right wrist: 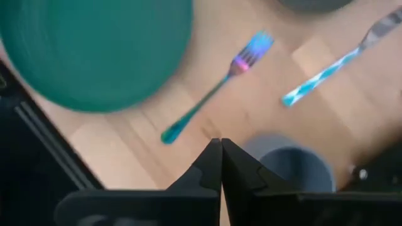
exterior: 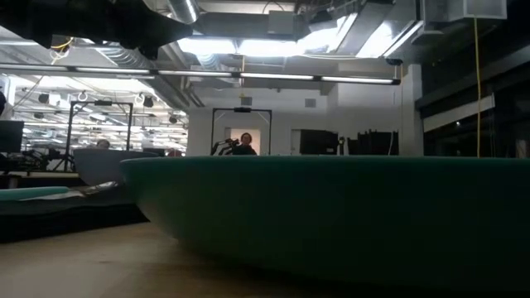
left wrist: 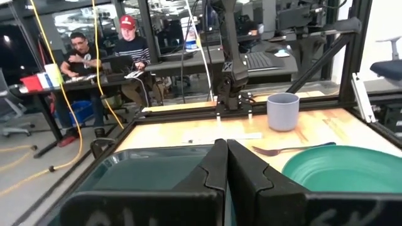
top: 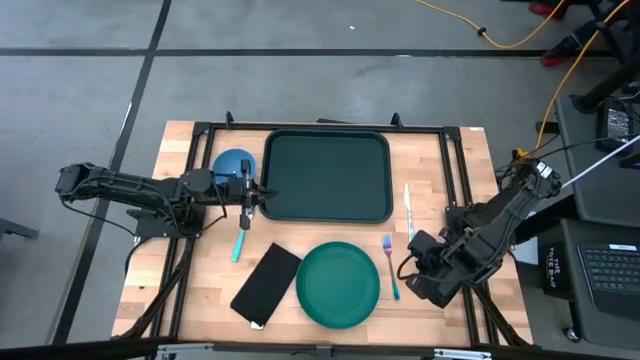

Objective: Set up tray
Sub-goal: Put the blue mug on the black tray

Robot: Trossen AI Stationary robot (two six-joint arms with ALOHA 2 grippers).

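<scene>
Two arms flank a wooden table [top: 150, 290], and the biggest thing on it is the tray [top: 327, 176], dark green and empty, lying flat at the far middle inside the black frame. Nearer the front sits a round green plate [top: 338, 285], just clear of the tray's near rim; from table height its curved side fills most of the low view. Left of the plate a flat black rectangle [top: 266, 285] lies at a slant.

On the left, the left gripper [top: 247, 203] hangs at the tray's left edge, its fingers [left wrist: 242, 169] pressed together with nothing between them. A blue bowl [top: 233, 165] sits just beside it, and a teal-handled utensil [top: 240, 243] lies below it on the wood.

Over on the right, the right gripper [right wrist: 220, 157] hovers over the front right of the table, fingers closed and empty. Under it stands a grey cup [right wrist: 295, 164]. A fork [top: 389, 265] with a teal handle lies just right of the plate, and a knife [top: 408, 210] lies beside the tray's right rim.

People sit at desks beyond the table.
</scene>
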